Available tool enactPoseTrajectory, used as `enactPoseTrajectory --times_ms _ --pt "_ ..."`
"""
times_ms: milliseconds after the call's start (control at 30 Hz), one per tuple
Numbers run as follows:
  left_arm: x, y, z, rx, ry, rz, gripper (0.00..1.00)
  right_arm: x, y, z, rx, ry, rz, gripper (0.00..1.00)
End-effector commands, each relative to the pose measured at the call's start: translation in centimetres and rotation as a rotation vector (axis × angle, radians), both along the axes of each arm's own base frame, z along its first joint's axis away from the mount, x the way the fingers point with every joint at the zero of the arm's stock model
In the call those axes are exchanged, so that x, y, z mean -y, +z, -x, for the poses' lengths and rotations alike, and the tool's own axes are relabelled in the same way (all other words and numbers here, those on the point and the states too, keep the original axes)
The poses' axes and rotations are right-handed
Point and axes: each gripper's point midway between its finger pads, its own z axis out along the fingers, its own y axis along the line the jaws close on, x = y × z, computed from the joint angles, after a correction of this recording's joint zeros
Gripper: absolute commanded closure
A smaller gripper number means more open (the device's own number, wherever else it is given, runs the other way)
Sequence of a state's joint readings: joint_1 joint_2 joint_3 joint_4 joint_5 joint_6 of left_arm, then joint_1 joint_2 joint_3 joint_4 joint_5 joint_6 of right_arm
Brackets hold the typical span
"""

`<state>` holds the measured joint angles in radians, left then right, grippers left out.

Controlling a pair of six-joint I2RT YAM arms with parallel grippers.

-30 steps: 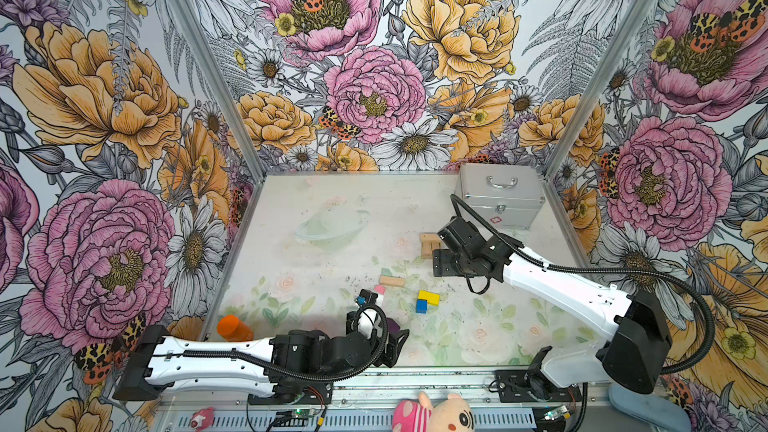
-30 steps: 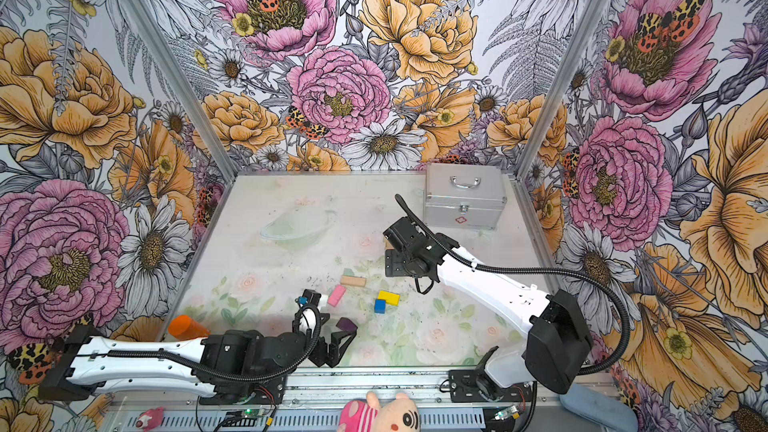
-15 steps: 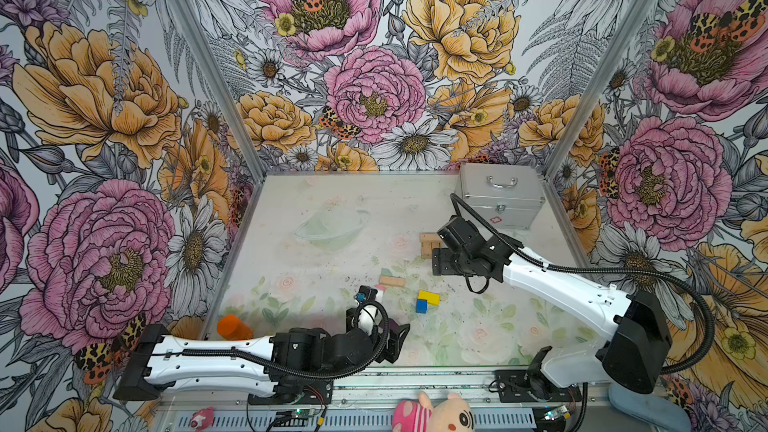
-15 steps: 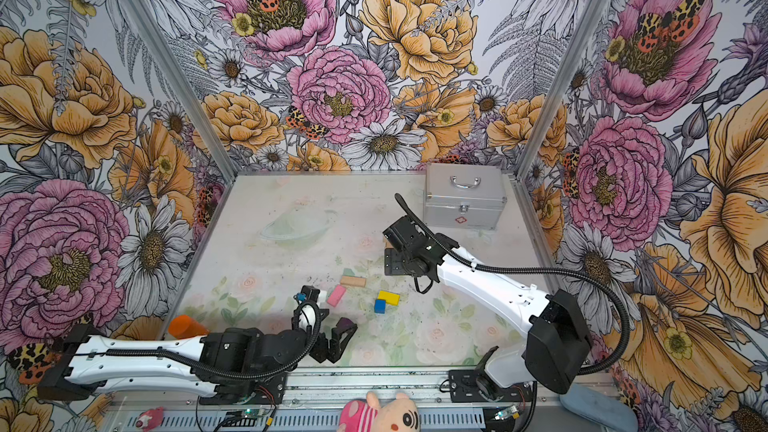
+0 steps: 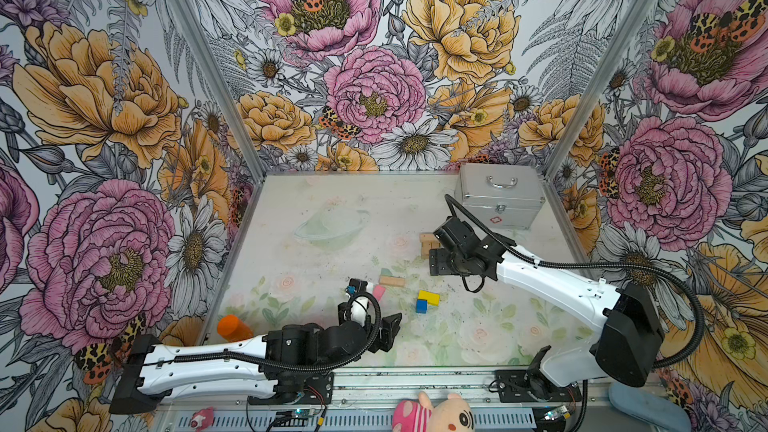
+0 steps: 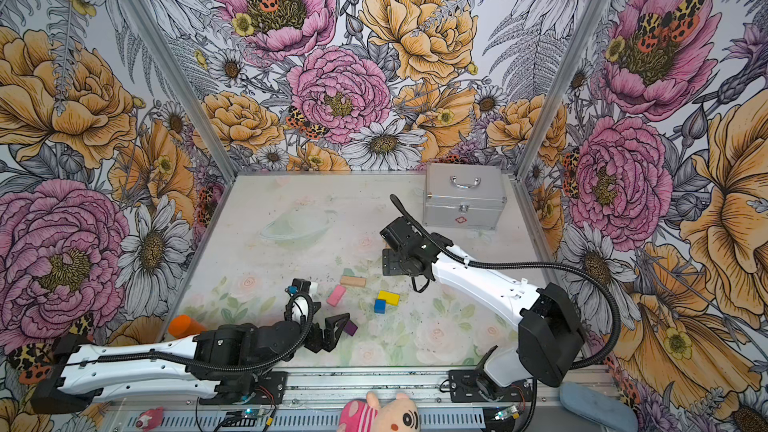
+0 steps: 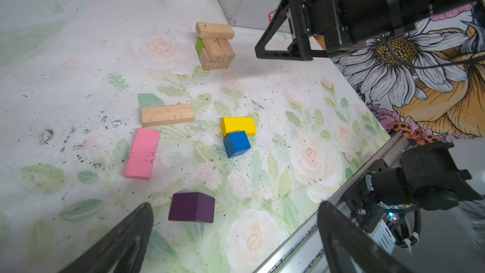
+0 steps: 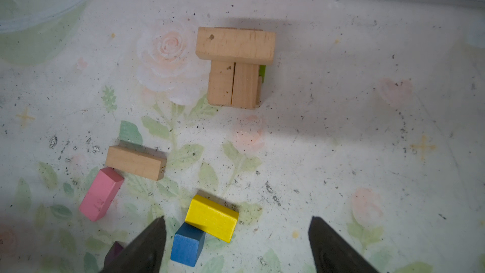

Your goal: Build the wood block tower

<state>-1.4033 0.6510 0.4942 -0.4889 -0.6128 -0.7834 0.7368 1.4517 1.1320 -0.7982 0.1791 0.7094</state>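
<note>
The tower [image 8: 236, 64] is a low stack of plain tan blocks with a green one [image 7: 199, 45] in it; in both top views my right arm hides most of it [image 5: 427, 242]. Loose wood blocks lie nearer the front: tan [image 5: 392, 281], pink [image 5: 379, 290], yellow [image 5: 429, 297], blue [image 5: 421, 305] and purple [image 6: 350, 328]. My right gripper [image 8: 236, 232] hovers open and empty beside the tower [image 7: 215, 45]. My left gripper [image 7: 233, 232] is open well above the mat, the purple block [image 7: 191, 207] just ahead of one fingertip [image 7: 145, 206], ungripped.
A silver metal case [image 5: 498, 197] stands at the back right, close behind the tower. An orange-capped bottle [image 5: 234, 328] lies at the front left beside my left arm. Plush toys [image 5: 436, 413] sit below the front rail [image 5: 415, 376].
My left gripper has shifted slightly by the purple block. The right arm and the blocks have not visibly moved.
</note>
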Motion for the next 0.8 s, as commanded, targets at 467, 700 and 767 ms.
enactPoseTrajectory --times_ms 467,700,767 --pt "-2.5 1.0 -7.0 -0.09 0.187 -0.003 0.01 2.4 0.5 1.1 0.041 0.023 -0.032 0.13" --pt "-0.9 1.6 -9.6 -0.098 0.167 -0.046 0.01 3.3 0.5 1.5 0.027 0.017 -0.066 0.13" --pt "-0.4 1.8 -10.2 -0.099 0.156 -0.05 0.01 3.3 0.5 1.8 0.018 0.022 -0.079 0.13"
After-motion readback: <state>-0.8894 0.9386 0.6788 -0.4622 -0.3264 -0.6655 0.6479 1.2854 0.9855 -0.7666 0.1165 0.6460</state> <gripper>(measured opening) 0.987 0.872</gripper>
